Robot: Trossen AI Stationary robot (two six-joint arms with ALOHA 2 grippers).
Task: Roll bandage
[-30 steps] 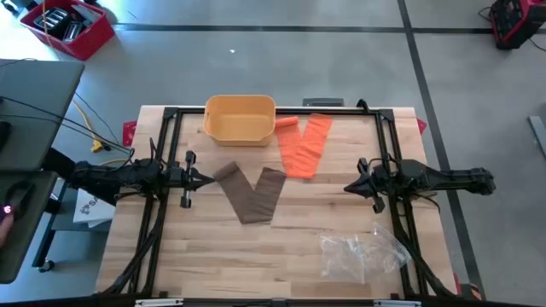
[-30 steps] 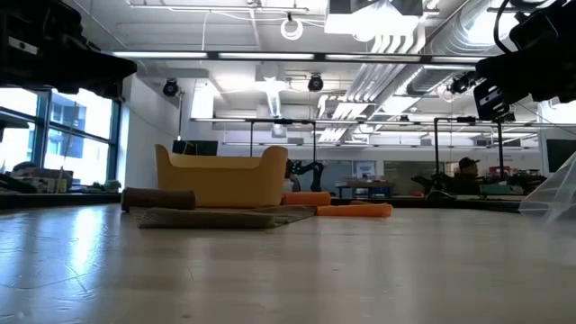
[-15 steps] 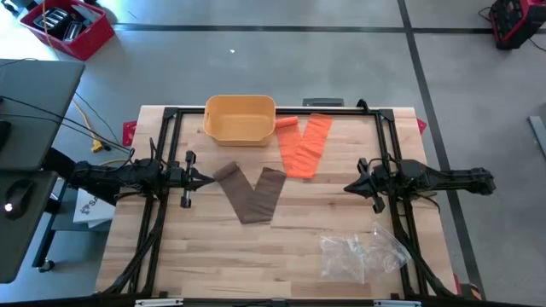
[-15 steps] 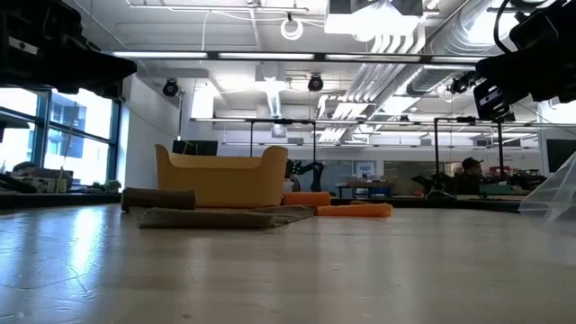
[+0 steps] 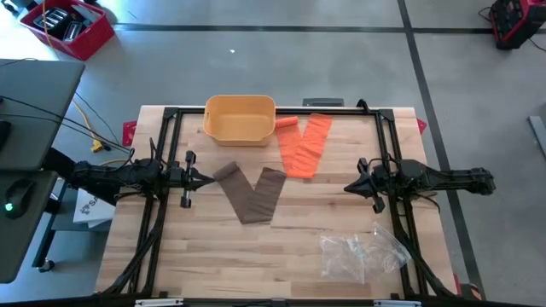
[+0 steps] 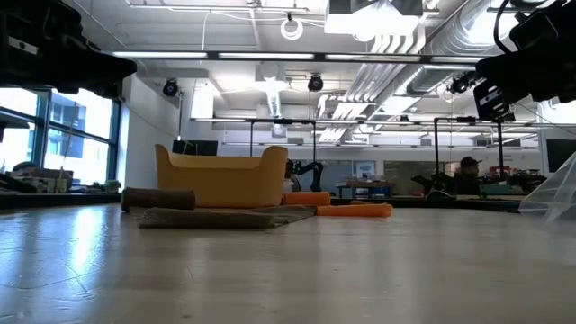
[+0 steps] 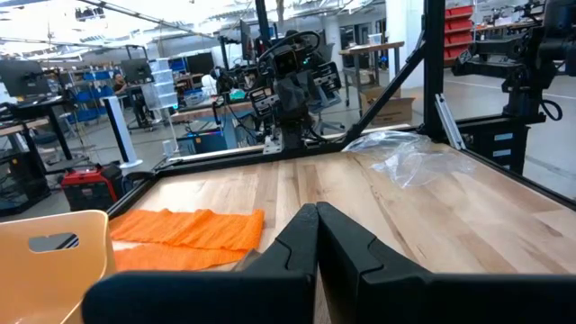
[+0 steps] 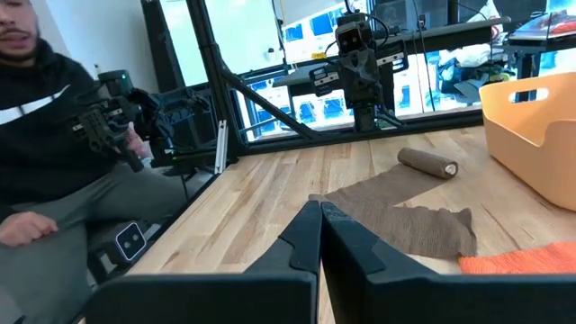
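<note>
The brown bandage (image 5: 249, 192) lies in a V near the middle of the worktop (image 5: 281, 256), its rolled end toward the left edge, the rest flat. An orange bandage (image 5: 304, 145) lies toward the far edge beside a yellow bin (image 5: 240, 118). A clear plastic bag (image 5: 360, 251), contents hard to make out, sits near the front right corner. The left gripper (image 5: 206, 180) hangs at the left edge with fingers pressed together, just beside the roll. The right gripper (image 5: 348, 188) hangs near the right edge, likewise pressed together and empty. A seated person (image 8: 63, 144) shows beyond the worktop.
</note>
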